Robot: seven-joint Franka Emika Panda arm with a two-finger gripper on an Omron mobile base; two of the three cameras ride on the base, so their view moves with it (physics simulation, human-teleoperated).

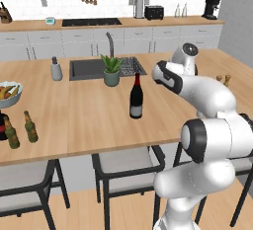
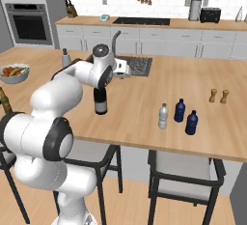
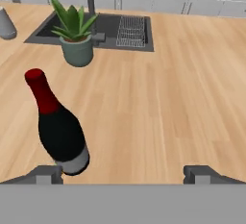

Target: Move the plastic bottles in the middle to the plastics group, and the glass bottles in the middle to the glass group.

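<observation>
Dark fingertips of the gripper (image 3: 123, 174) stand spread wide apart with nothing between them, hanging above the wooden counter (image 3: 158, 112). Just left of the left fingertip stands the wine bottle (image 3: 56, 124), near-black with a red neck and pale label, upright on the counter and untouched. Beyond it, farther from the robot, a potted plant (image 3: 74, 33) sits at the near edge of the sink (image 3: 120, 28). Far right on the counter, the clear water bottle (image 2: 163, 116) stands just beside two dark blue bottles (image 2: 185, 116), with a pair of wooden shakers (image 2: 218, 96) farther back. At the far left, two olive-brown beer bottles (image 1: 21, 130) stand close together near a fruit bowl (image 1: 9, 94).
</observation>
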